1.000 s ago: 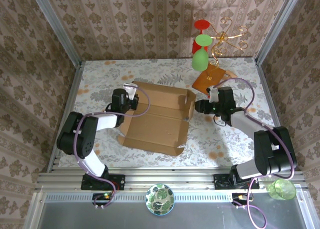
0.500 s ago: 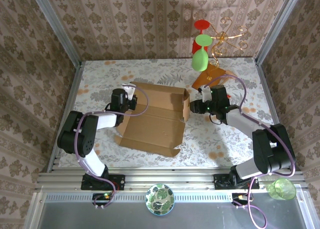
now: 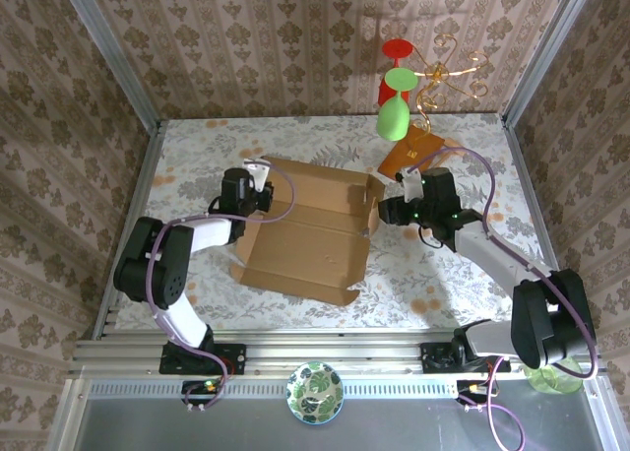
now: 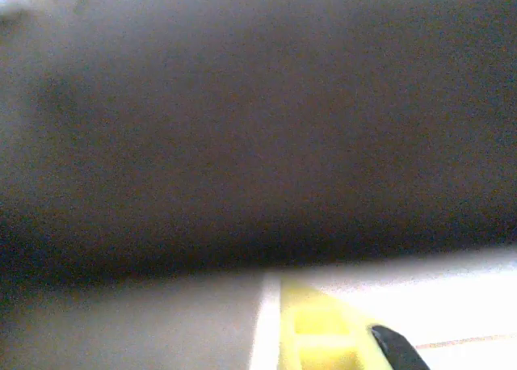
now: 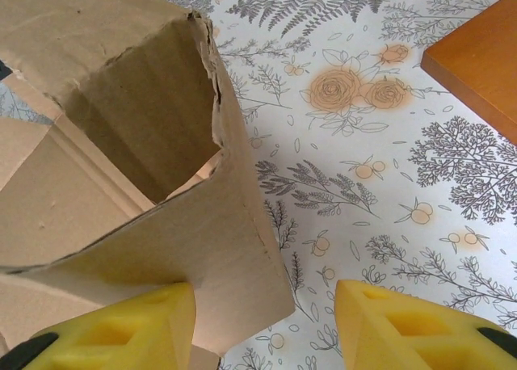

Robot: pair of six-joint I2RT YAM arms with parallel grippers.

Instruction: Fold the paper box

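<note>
Here, the flap (image 5: 212, 249) of the paper box (image 3: 310, 239), standing beside the wide-spread right fingers (image 5: 404, 325), may be crumpled if pinched off-centre; the spread of the left fingers (image 4: 315, 338) is small.

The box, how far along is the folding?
Early. The box lies mostly flat; its right side flap stands up. The right end effector is open beside that flap, the left end effector at the far-left corner. Most panels are not yet raised.
</note>
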